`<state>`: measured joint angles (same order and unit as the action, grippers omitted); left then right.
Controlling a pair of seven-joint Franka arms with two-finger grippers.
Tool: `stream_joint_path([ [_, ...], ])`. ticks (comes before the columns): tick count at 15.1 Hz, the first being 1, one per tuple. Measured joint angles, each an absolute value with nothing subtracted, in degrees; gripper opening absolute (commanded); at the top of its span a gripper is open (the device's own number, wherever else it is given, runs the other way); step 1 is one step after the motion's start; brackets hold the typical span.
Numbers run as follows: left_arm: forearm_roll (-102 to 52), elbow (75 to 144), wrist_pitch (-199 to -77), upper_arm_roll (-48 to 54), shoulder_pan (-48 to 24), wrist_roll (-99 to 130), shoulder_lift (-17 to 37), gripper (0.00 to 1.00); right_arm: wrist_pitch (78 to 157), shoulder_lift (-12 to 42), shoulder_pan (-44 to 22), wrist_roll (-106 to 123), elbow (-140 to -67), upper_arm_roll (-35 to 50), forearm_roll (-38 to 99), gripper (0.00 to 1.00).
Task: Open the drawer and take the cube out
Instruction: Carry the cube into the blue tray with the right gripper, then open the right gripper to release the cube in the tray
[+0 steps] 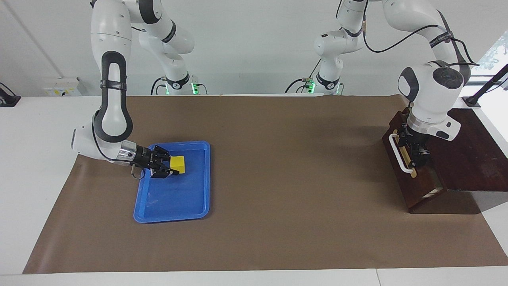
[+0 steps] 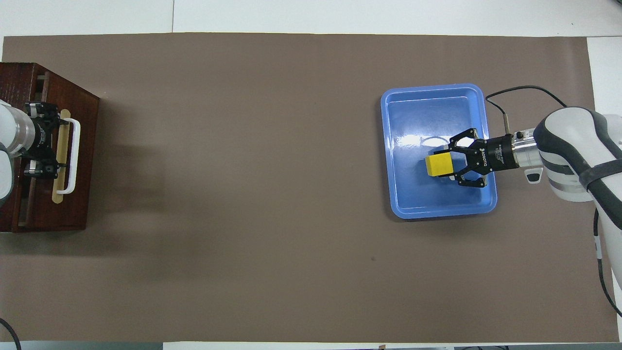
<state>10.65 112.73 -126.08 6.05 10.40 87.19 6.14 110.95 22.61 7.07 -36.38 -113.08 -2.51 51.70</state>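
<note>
Gripping the cube (image 1: 177,164) between its fingers (image 1: 173,172), the right gripper (image 1: 168,166) reaches in low and slanting down over the blue tray (image 1: 200,206), which lies on the brown mat (image 1: 278,159) toward the right arm's end of the surface (image 1: 31,167). The cube is small, solid and bright yellow, with flat faces and crisp edges; the face turned to the facing camera looks a shade darker than its top. Whether it touches the tray floor cannot be told; it casts a dark shadow on the blue just below it in the overhead view.

At the left arm's end of the surface stands the drawer (image 1: 412,186), dark brown wood with a white bar handle (image 1: 398,153) mounted on a tan strip (image 1: 405,157). Its front leans out from the dark cabinet (image 1: 472,159), and a pale sliver of light wood shows at its lower corner. The left gripper (image 1: 414,149) points down at the drawer's top edge, just beside the handle; its fingers are wide open.
</note>
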Motion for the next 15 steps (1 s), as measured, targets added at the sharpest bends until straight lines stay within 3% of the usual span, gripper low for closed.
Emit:
stream_joint_path([
  [5, 10.9, 112.7, -126.1, 6.1, 11.6, 85.2, 6.2, 1.0, 114.1, 22.7, 7.1, -35.9, -114.3, -2.4, 51.7, 0.0],
  [7, 10.9, 112.8, -126.1, 6.0, 11.8, 84.5, 6.2, 1.0, 114.5, 22.7, 7.1, -35.9, -114.7, -2.4, 51.7, 0.97],
  [15, 11.2, 112.2, -122.3, 7.3, 10.3, 82.5, 5.8, 1.0, 114.1, 22.6, 7.1, -33.9, -115.0, -2.3, 51.1, 1.0],
])
